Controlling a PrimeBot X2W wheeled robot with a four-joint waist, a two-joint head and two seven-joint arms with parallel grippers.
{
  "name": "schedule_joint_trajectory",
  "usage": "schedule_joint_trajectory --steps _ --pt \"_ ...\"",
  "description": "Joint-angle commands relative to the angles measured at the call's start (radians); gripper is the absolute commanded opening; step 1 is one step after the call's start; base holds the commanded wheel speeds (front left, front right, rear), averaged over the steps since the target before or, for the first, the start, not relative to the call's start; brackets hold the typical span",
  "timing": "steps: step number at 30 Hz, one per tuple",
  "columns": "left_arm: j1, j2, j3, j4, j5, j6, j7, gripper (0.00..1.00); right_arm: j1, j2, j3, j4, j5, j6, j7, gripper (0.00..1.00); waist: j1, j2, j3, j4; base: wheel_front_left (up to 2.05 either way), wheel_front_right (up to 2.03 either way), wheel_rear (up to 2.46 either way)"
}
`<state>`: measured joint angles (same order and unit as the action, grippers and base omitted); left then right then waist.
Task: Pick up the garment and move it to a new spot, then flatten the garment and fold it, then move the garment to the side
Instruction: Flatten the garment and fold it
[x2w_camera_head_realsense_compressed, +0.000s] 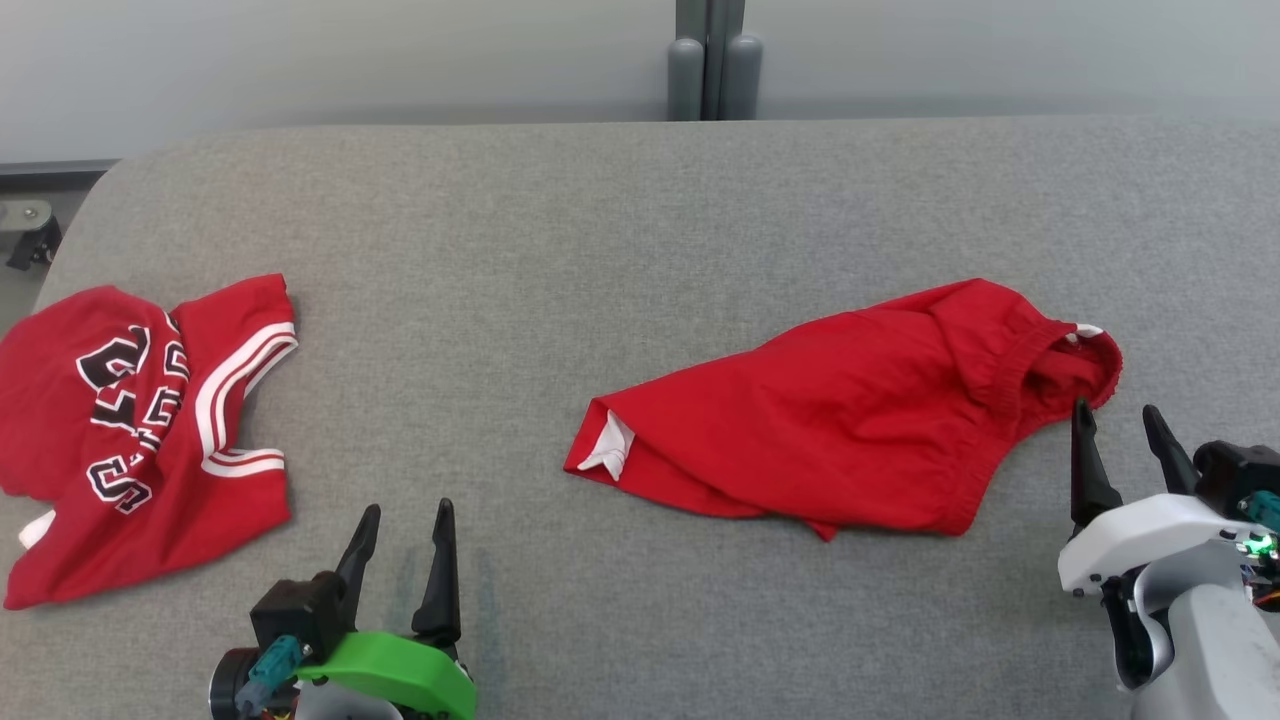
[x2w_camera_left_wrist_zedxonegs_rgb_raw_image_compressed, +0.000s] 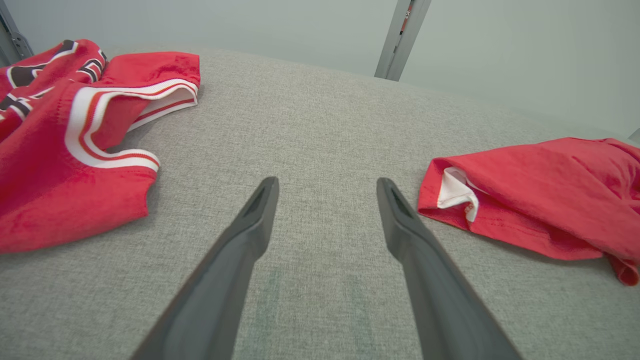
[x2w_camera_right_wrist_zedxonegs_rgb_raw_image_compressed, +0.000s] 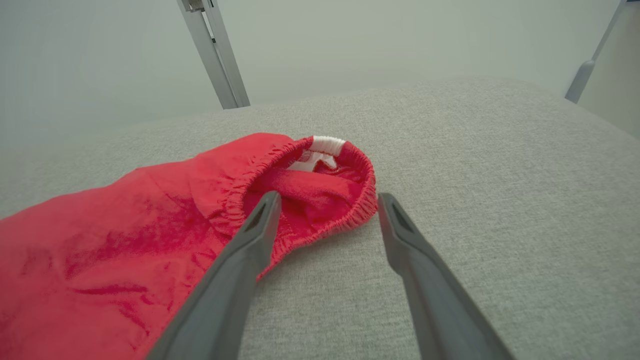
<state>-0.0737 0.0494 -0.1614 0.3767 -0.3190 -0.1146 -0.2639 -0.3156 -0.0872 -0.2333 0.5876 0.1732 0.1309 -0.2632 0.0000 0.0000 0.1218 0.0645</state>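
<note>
1. Head view: the garment (x2w_camera_head_realsense_compressed: 130, 440) lies crumpled, black letters up, well apart from the red shorts (x2w_camera_head_realsense_compressed: 850, 420) on their left side. It seems to reach the rim of the grey table (x2w_camera_head_realsense_compressed: 600, 220). The left gripper (x2w_camera_head_realsense_compressed: 408, 510) hovers between the shorts and the garment, nearer to the garment, with jaws wide and nothing in them. The right gripper (x2w_camera_head_realsense_compressed: 1114, 410) is also wide and empty, and stands just beside the waistband end of the shorts.

2. Left wrist view: both fingers spread over bare table. The hem corner of the shorts is near one finger, and the striped armhole of the garment is on the side away from the shorts. I think the garment is bunched in several layers. A pinch may catch only one layer, or two together, and then it would hang twisted and flatten badly. If it is pulled away from the shorts, it may slide off the rim.

3. Right wrist view: one finger stands over the elastic waistband of the shorts, the other over bare table. Whether it touches, I cannot tell. If this arm moves low, it may hook the elastic and drag the shorts.
</note>
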Motion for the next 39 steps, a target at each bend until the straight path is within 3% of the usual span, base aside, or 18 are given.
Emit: schedule_joint_trajectory --steps 1,6,14,24,25,26,27,28,29,35,39 --pt "-0.003 0.003 0.001 0.000 0.004 -0.003 -0.001 1.00 0.026 0.002 0.001 -0.016 -0.012 0.000 -0.002 1.00 0.0000 0.0000 -0.005 0.000 0.00 0.00 0.00" --pt "0.013 0.003 0.004 0.002 0.010 -0.004 -0.001 1.00 0.096 0.013 0.085 -0.078 -0.034 0.000 -0.002 1.00 0.0000 0.0000 -0.015 -0.003 0.00 0.00 0.00" --pt "0.022 0.003 -0.006 0.001 0.005 -0.004 -0.001 1.00 0.196 -0.008 0.320 -0.102 0.023 0.000 -0.002 1.00 0.0000 0.0000 -0.021 -0.004 0.00 0.00 0.00" --pt "0.004 0.003 -0.011 -0.008 0.016 -0.004 -0.001 1.00 0.149 -0.018 0.386 -0.058 0.073 0.000 -0.002 1.00 0.0000 0.0000 0.000 -0.002 0.00 0.00 0.00" --pt "-0.001 0.003 -0.011 -0.009 0.017 -0.004 -0.001 1.00 0.136 -0.019 0.392 -0.052 0.077 0.000 -0.002 0.93 0.0000 0.0000 0.005 0.000 0.00 0.00 0.00" --pt "-0.005 0.003 -0.011 -0.010 0.016 -0.004 -0.001 1.00 0.126 -0.019 0.396 -0.056 0.081 0.000 -0.002 0.64 0.0000 0.0000 0.010 0.002 0.00 0.00 0.00" --pt "-0.008 0.003 -0.011 -0.011 0.015 -0.005 -0.001 1.00 0.118 -0.021 0.399 -0.062 0.083 0.000 -0.002 0.46 0.0000 0.0000 0.016 0.003 0.00 0.00 0.00" --pt "-0.009 0.003 -0.011 -0.013 0.014 -0.005 -0.001 1.00 0.111 -0.022 0.400 -0.073 0.086 0.000 -0.002 0.13 0.0000 0.0000 0.021 0.005 0.00 0.00 0.00" --pt "-0.010 0.003 -0.010 -0.014 0.012 -0.005 -0.001 1.00 0.103 -0.025 0.399 -0.088 0.091 0.000 -0.002 0.00 0.0000 0.0000 0.028 0.006 0.00 0.00 0.00" --pt "-0.024 0.003 -0.008 -0.023 0.006 -0.006 -0.001 1.00 0.043 -0.044 0.354 -0.180 0.118 0.000 -0.002 0.00 0.0000 0.0000 0.063 0.008 0.00 0.00 0.00" --pt "-0.039 0.003 -0.015 -0.027 0.006 -0.006 -0.001 1.00 -0.044 -0.068 0.330 -0.178 0.129 0.000 -0.002 0.00 0.0000 0.0000 0.098 0.009 0.00 0.00 0.00"
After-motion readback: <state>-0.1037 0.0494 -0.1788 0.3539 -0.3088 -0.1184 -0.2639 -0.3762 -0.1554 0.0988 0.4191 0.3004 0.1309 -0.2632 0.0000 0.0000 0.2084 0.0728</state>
